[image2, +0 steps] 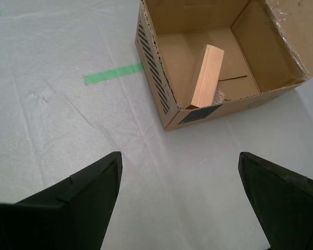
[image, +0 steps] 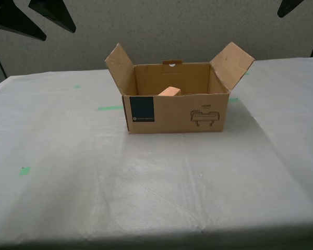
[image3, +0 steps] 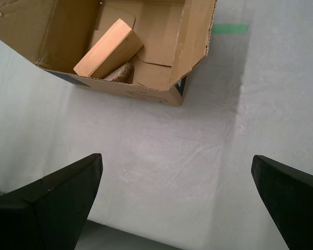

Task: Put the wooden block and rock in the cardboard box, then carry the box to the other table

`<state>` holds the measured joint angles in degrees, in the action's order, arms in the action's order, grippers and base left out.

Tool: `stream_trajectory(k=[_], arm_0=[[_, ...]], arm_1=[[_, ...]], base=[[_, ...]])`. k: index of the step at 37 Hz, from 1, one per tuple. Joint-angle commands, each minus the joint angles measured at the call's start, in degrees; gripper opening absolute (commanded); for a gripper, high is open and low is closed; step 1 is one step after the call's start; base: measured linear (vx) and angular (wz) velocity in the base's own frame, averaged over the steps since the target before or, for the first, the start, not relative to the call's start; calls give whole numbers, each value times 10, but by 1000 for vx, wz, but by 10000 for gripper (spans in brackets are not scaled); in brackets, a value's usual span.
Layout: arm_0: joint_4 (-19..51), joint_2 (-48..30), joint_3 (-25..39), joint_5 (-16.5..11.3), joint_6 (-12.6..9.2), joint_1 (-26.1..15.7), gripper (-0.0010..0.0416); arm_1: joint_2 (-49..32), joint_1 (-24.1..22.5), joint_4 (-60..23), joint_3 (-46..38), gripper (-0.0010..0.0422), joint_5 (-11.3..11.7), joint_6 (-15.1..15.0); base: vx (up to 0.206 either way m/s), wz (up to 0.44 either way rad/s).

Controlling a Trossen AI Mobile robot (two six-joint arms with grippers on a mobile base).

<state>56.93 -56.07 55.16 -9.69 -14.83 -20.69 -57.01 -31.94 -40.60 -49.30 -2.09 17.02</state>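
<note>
While our fingers (image2: 78, 203) of both grippers gape empty, wooden block (image3: 108, 48) and rock (image3: 120, 73) lie boxed in the cardboard box (image: 177, 112), well beyond them.

A wide table (image: 156, 182) covered with a wrinkled whitish-grey sheet fills most of the exterior view, dotted with small green tape marks (image: 110, 108). Behind it stands a plain grey-beige speckled wall (image: 161, 26). Soft, even light leaves faint shadows on the sheet.

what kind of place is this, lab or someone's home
Most likely a lab or test room: a table under a wrinkled whitish sheet, green tape marks for placement, a plain grey wall behind, and only a cardboard box on it.
</note>
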Motion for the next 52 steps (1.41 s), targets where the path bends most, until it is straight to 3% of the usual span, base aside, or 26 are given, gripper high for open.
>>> stream_trajectory(k=[1,52], arm_0=[[0,0,1,2,-2,0,399],[0,0,1,2,-2,0,399]], arm_1=[[0,0,0,-1,302,-1,0],[0,0,0,-1,302,-1,0]], base=[[0,0],[0,0]])
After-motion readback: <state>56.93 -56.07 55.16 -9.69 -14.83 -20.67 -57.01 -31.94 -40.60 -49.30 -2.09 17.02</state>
